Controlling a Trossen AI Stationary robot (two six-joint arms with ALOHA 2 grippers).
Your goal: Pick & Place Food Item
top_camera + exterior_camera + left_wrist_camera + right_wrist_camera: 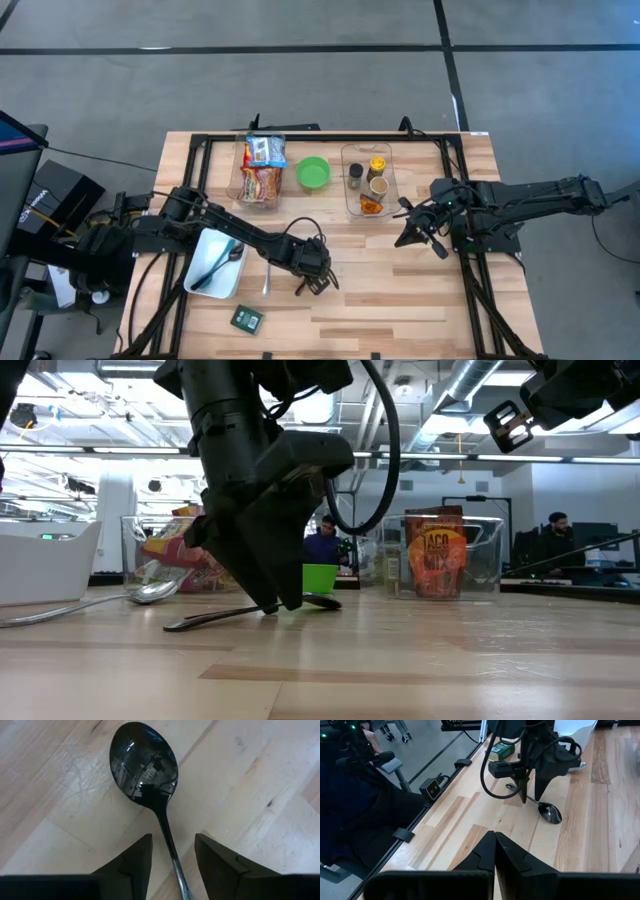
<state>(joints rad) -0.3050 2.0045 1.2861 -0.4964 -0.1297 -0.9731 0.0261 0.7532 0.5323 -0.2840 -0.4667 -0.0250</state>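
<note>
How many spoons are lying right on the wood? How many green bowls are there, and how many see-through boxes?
Spoons on the wood: 2, the black spoon and the silver spoon
Green bowl: 1
See-through boxes: 2, the left box and the right box
Total: 5

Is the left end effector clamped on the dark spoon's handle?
No: in the left wrist view the fingers stand apart on either side of the dark spoon, whose handle lies between them untouched.
</note>
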